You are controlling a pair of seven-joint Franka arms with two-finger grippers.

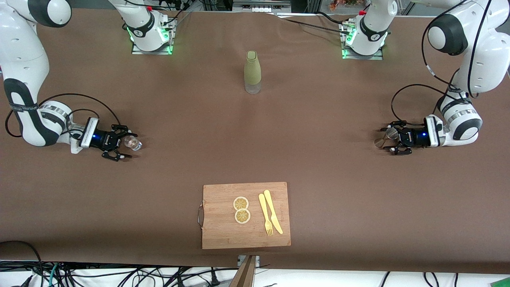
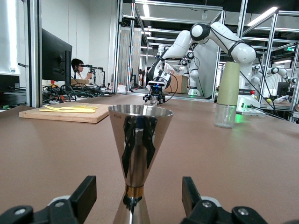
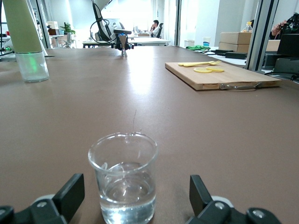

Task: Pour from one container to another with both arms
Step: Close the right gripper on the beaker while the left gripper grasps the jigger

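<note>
1. Where the left wrist view ends, cuts off the jigger's (image 2: 139, 156) base; shows only the tips of the left gripper's (image 1: 389, 140) fingers (image 2: 84, 196).
2. Likewise shows only the tips of the right gripper's (image 1: 121, 144) fingers (image 3: 70, 193); hard to make out from the front view, the glass (image 1: 132, 142) being clear and small there.
3. Stands upright, long axis vertical, wide mouth up: jigger on the table (image 1: 318, 131) at the left arm's end, between the left gripper's spread fingers, a gap showing on each side, not grasped.
4. Stands upright too, mouth up: glass at the right arm's end, between the right gripper's released fingers, gaps on both sides.
5. Looks like polished steel, a flared cone over a narrow waist with a brass-coloured ring: jigger.
6. Looks short and clear, partly filled with clear liquid: glass.
7. Stands upright mid-table, near the bases: green bottle (image 1: 252, 71) with a clear bottom.
8. Lies nearer the camera: board (image 1: 246, 235) bearing lemon slices (image 1: 241, 209), a yellow fork (image 1: 265, 214) and knife (image 1: 273, 211).
</note>
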